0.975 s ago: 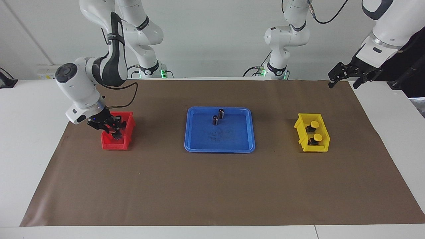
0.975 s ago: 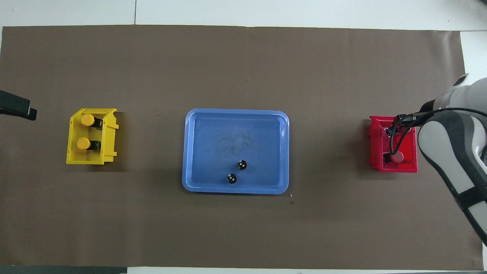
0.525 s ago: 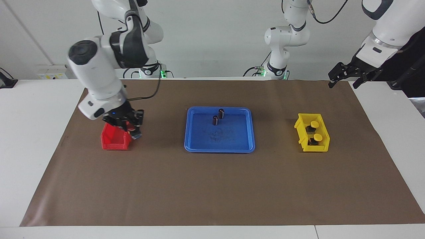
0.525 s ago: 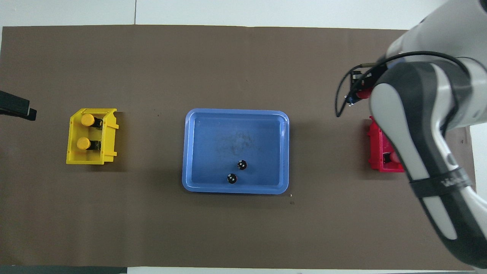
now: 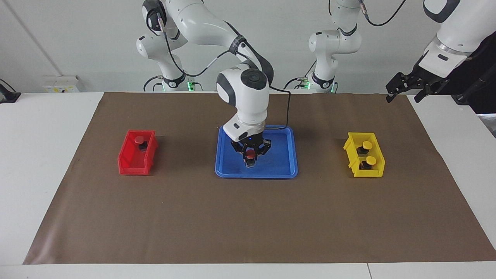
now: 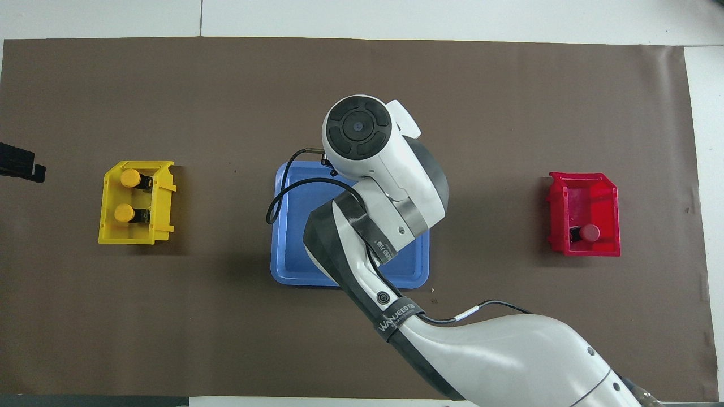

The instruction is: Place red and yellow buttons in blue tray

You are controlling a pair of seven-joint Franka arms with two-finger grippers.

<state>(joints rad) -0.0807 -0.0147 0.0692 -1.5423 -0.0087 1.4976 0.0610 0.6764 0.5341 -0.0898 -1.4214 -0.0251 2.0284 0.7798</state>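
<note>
One red button point(image 5: 251, 154) sits clamped in right gripper point(image 5: 251, 158), low over blue tray point(image 5: 285, 170) in facing view; second red one point(image 5: 139, 140) in red bin point(image 5: 131, 166), two yellow buttons point(image 5: 368, 153) in yellow bin point(image 5: 353, 159). Left gripper point(image 5: 401, 91) waits spread wide at left arm's end. Overhead view: right arm covers tray point(image 6: 288, 265) middle, held button hidden.

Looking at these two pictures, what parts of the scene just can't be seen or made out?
- Overhead view: the right arm covers its own pincer, the red button it carries, and much of the blue tray.
- Facing view: the right pincer and held red button hide part of the tray floor.
- Overhead view: the left pincer is cut off by the edge.
</note>
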